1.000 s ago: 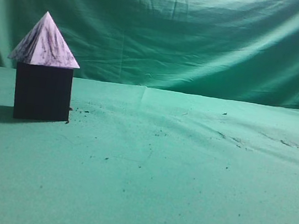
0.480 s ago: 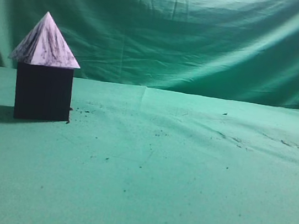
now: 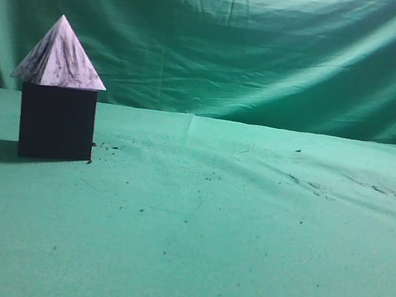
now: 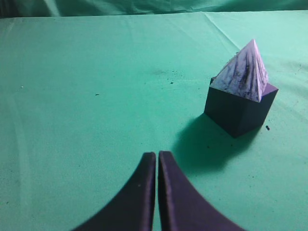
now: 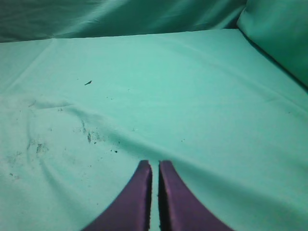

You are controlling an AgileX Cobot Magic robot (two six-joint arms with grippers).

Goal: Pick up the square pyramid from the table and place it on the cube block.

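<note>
The pale lilac-white square pyramid [image 3: 61,55] with dark marbled streaks sits upright on top of the dark purple-black cube block [image 3: 56,123] at the left of the green table [image 3: 231,227]. The left wrist view shows the pyramid [image 4: 243,72] on the cube [image 4: 237,111] ahead and to the right of my left gripper [image 4: 157,155], which is shut, empty and well short of them. My right gripper [image 5: 154,163] is shut and empty over bare cloth. Neither gripper shows in the exterior view.
Wrinkled green cloth covers the table and forms the backdrop [image 3: 271,48]. Dark crumbs [image 5: 89,137] are scattered on the cloth. The cube casts a shadow [image 4: 207,147] toward my left gripper.
</note>
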